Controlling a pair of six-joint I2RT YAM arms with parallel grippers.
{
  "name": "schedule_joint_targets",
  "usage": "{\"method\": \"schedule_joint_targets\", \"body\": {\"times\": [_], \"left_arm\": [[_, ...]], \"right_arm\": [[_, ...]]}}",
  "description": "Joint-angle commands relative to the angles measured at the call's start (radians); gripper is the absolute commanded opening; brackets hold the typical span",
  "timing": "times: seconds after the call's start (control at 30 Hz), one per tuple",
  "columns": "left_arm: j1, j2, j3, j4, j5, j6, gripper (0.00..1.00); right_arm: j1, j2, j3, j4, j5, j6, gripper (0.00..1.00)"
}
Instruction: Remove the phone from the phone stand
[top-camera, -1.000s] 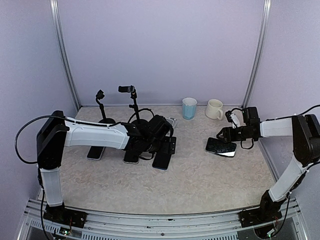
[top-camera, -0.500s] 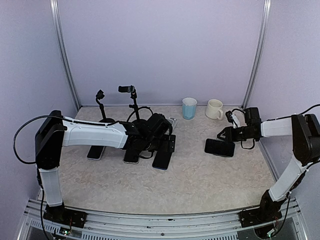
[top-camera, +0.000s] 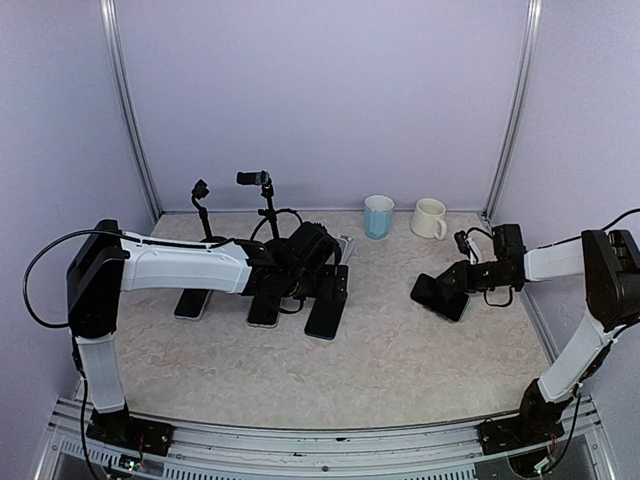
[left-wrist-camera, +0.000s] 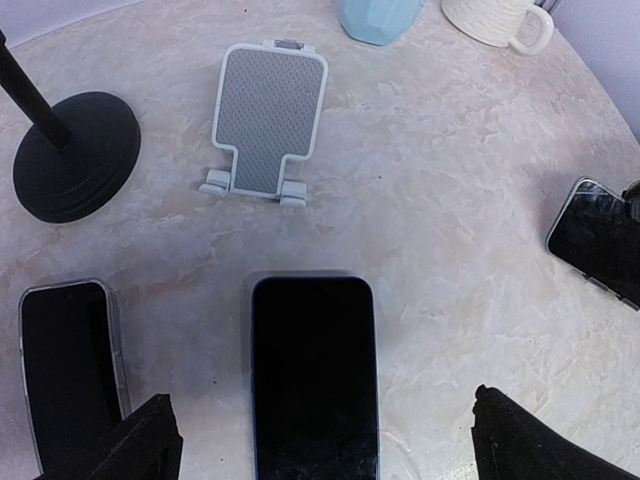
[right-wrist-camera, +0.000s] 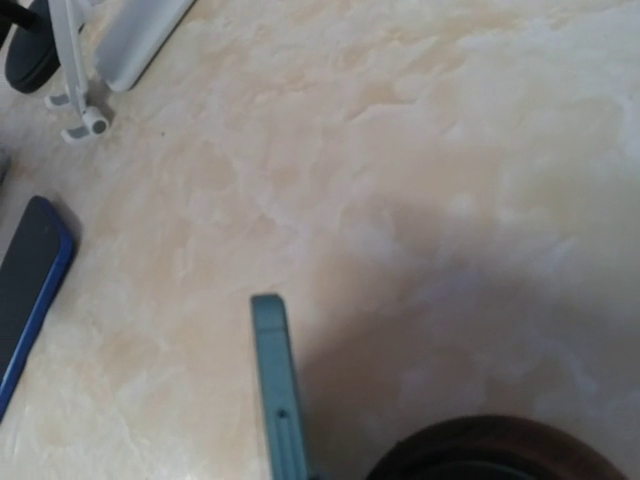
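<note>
Tabletop: cup, mug (phone in tool)

You have a marbled beige surface carrying a white phone stand beside a black round stand base. Near them lie a blue-edged phone and a clear-cased phone, both flat. A blue cup and cream mug stand at the back.
</note>
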Motion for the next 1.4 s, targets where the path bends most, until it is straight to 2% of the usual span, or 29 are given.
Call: {"method": "schedule_joint_targets", "body": {"times": [0.0,0.23,0.43,0.7,1.13,1.37], "left_arm": [[0.005,-0.039,-0.011,0.007,0.001,0.029,0.99],[0.005,-0.037,-0.010,0.012,0.005,0.031,0.99],[0.005,-0.034,-0.005,0.013,0.007,0.029,0.99],[0.005,-0.034,0.000,0.009,0.004,0.033,0.99],[0.008,-0.042,-0.008,0.007,0.000,0.033,0.99],[0.008,-0.047,-0.006,0.006,0.000,0.058,0.99]], "right_arm": [[-0.022,-0.022,-0.018,0.024,-0.045,0.016,0.27],[-0.066,-0.052,-0.069,0.095,-0.111,0.071,0.44],[-0.107,-0.074,-0.090,0.123,-0.152,0.096,0.44],[-0.119,-0.068,-0.100,0.134,-0.166,0.104,0.28],[-0.131,-0.065,-0.140,0.133,-0.117,0.118,0.18],[-0.136,-0.056,-0.148,0.163,-0.142,0.136,0.02]]}}
